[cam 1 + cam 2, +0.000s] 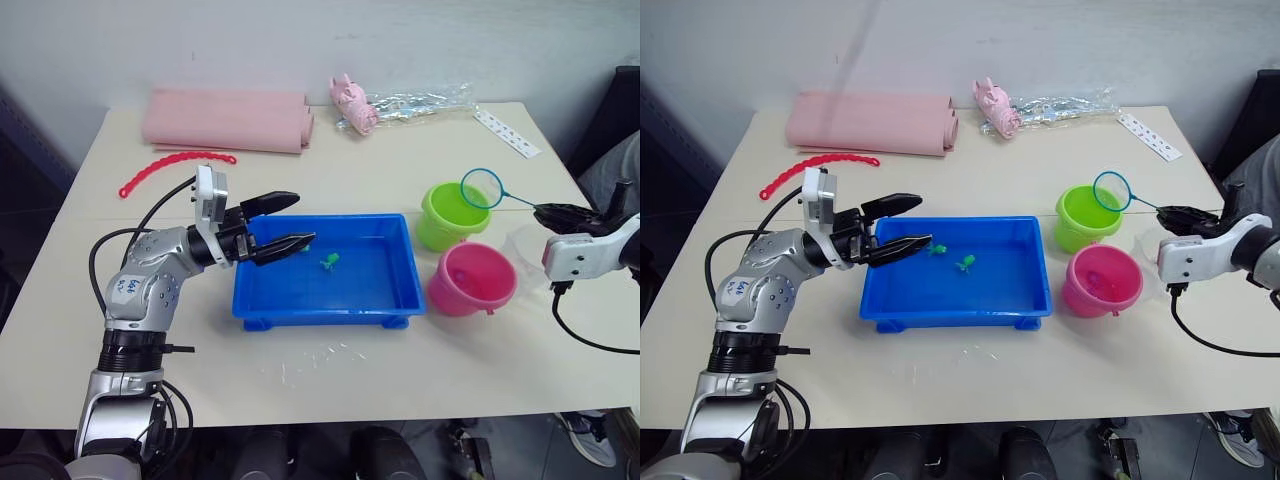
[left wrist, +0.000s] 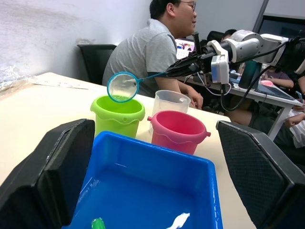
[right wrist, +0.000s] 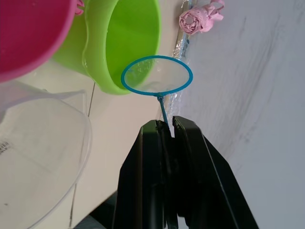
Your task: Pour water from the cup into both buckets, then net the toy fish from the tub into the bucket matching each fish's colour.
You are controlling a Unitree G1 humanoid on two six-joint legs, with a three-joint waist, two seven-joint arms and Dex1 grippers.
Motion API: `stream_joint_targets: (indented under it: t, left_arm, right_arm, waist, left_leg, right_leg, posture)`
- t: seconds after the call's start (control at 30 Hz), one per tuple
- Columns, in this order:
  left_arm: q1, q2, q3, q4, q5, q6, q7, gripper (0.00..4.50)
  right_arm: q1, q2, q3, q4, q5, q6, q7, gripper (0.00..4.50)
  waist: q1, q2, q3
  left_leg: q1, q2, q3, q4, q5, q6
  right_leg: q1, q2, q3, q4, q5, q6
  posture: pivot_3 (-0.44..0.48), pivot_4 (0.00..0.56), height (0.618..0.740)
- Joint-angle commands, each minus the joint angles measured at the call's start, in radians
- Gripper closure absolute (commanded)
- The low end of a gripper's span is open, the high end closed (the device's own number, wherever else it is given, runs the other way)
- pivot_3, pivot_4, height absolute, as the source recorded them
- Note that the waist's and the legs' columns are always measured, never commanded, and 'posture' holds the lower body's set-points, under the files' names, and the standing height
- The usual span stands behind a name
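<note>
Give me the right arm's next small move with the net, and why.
Probably swing the net from above the green bucket back over the blue tub: the right gripper holds its handle, the mesh looks empty, and green fish lie in the tub.

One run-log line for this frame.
right end effector: shut on net above green bucket | left end effector: open over tub | green fish in tub
</note>
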State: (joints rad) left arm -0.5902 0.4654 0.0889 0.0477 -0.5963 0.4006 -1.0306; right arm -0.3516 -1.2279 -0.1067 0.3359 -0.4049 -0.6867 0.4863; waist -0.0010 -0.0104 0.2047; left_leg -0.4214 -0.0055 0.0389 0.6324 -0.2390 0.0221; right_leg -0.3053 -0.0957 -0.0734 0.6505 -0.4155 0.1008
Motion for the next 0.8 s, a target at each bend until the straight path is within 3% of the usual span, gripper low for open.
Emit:
stream_joint_targets:
  t: [0.03, 0.13, 0.4, 0.6, 0.8]
  left_arm:
    - [0.007, 0.025, 0.026, -0.025, -0.009, -0.017, -0.018, 0.03]
    - [0.032, 0.071, 0.064, -0.016, -0.023, -0.030, -0.061, 0.03]
    - [0.146, 0.218, 0.140, 0.063, 0.005, -0.115, -0.194, 0.03]
    - [0.220, 0.257, 0.175, 0.086, 0.022, -0.155, -0.196, 0.03]
    - [0.279, 0.279, 0.179, 0.044, 0.032, -0.167, -0.176, 0.03]
  right_arm:
    - [-0.013, 0.052, -0.099, -0.118, 0.381, 0.223, 0.171, 4.50]
    - [0.005, 0.051, -0.124, -0.245, 0.602, 0.398, 0.333, 4.50]
    - [-0.053, 0.068, -0.024, -0.556, 0.794, 0.779, 0.485, 4.50]
    - [-0.076, 0.123, 0.122, -0.615, 0.731, 0.870, 0.543, 4.50]
    - [-0.138, 0.200, 0.220, -0.445, 0.509, 0.709, 0.510, 4.50]
  waist:
    - [-0.002, 0.000, 0.000]
    - [-0.002, 0.000, 0.000]
    - [0.000, 0.000, 0.000]
    - [0.003, 0.000, 0.000]
    - [-0.003, 0.000, 0.000]
  left_leg:
    - [0.000, 0.000, 0.000, 0.000, 0.000, 0.000]
    - [0.000, 0.001, 0.000, 0.000, 0.000, 0.000]
    - [0.000, 0.001, -0.001, 0.001, 0.000, 0.000]
    - [0.000, 0.000, -0.002, 0.002, 0.000, 0.000]
    - [0.000, 0.000, -0.001, 0.002, 0.000, 0.000]
  right_leg:
    - [0.000, 0.000, 0.000, 0.000, 0.000, 0.000]
    - [0.000, 0.001, 0.000, 0.002, 0.000, 0.000]
    - [0.000, 0.000, 0.000, 0.001, 0.000, 0.000]
    - [0.000, -0.001, 0.000, 0.001, 0.000, 0.000]
    - [-0.001, -0.001, 0.000, 0.001, 0.000, 0.000]
  posture:
    - [0.000, 0.150, 0.740]
    - [0.000, 0.150, 0.740]
    - [0.000, 0.150, 0.740]
    - [0.000, 0.150, 0.740]
    - [0.000, 0.150, 0.740]
